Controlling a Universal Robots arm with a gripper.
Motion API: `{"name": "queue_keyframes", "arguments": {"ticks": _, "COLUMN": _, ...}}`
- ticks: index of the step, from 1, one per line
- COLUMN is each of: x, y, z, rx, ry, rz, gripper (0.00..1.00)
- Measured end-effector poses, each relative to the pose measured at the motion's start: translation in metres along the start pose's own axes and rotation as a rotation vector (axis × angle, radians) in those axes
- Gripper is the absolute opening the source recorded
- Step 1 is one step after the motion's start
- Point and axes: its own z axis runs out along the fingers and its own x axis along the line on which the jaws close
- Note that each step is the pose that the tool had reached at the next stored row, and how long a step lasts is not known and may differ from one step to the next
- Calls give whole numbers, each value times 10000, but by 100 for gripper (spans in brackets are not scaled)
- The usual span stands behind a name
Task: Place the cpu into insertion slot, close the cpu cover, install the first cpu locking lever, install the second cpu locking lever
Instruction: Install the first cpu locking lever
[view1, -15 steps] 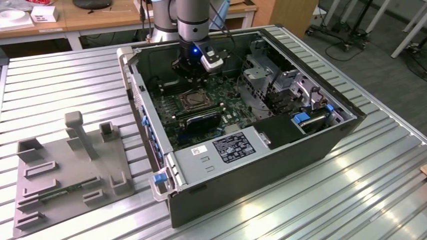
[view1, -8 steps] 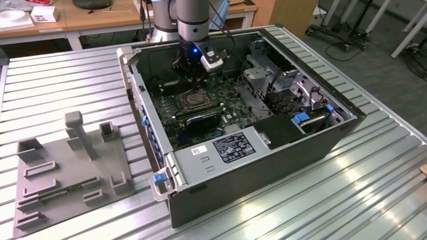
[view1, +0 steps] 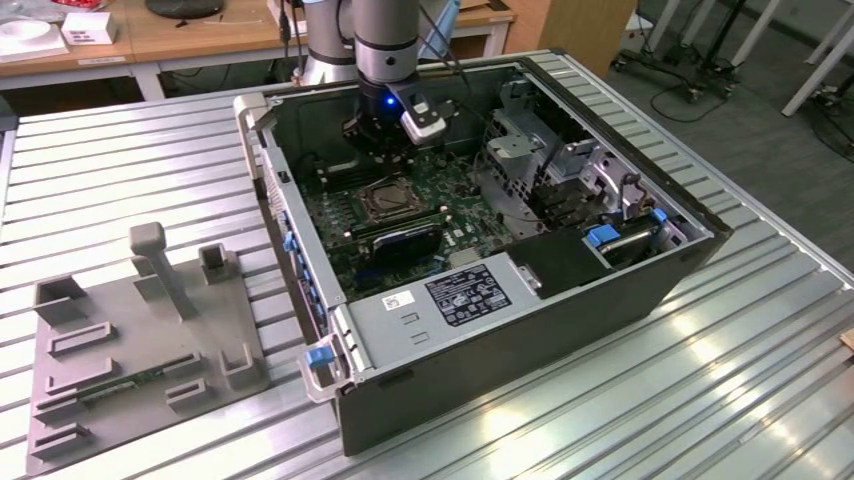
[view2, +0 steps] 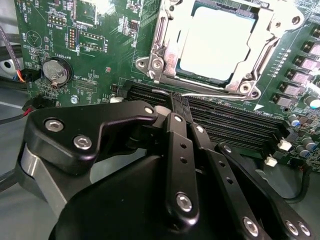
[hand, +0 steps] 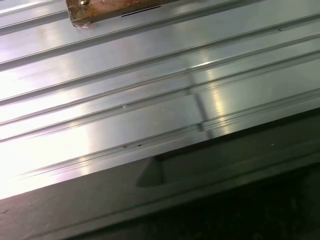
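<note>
— Grey metal chip (view2: 217, 42) sits in the socket (view2: 235, 79); the cover (view2: 161, 50) seems down around it.
— Light, stiff, fragile, I'd judge (edges only). The gripper (view1: 384, 150) hovers above the socket; its fingers are together.

cpu (view2: 215, 45) in insertion slot (view2: 150, 63), memory slots (view2: 225, 120) beside

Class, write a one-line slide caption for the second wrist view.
Gripper poised by the memory slots; cpu seated in the insertion slot, framed by the cpu cover.
</note>
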Motion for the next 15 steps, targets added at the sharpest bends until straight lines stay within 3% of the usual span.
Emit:
{"name": "queue_keyframes", "arguments": {"ticks": 9, "x": -5, "y": -23, "z": 13, "rx": -2, "ry": -2, "rz": 1, "gripper": 11}}
{"name": "queue_keyframes", "arguments": {"ticks": 15, "x": -2, "y": -25, "z": 41, "rx": -10, "ry": -34, "rz": -4, "gripper": 11}}
